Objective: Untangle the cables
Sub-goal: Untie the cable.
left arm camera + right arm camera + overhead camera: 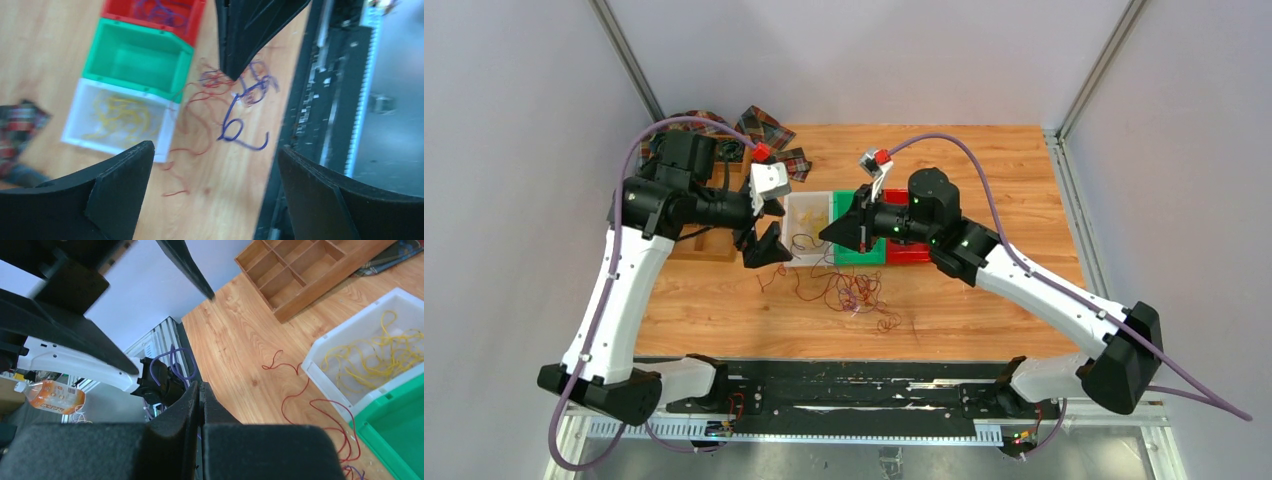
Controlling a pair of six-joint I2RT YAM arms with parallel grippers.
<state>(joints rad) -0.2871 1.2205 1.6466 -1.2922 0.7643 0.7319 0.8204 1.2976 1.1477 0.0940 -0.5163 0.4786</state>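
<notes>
The cables (852,290) lie as a loose clump of dark red and purple loops on the wood in front of the bins. They also show as a clump (220,85) in the left wrist view. My left gripper (762,230) hovers just left of the clump. It (215,148) is wide open, with red and purple strands on the table between its fingers. My right gripper (827,233) points left over the bins, its jaws pressed together (201,386). One purple cable (232,127) hangs in a loop from its tip. Red strands (300,395) trail toward the white bin.
Three bins sit in a row: a white bin (809,205) with yellow wires (372,352), a green bin (100,55) and a red bin (197,22) with purple wires. A wooden divider tray (300,270) and plaid cloth (764,125) lie at back left. A black rail (854,385) runs along the near edge.
</notes>
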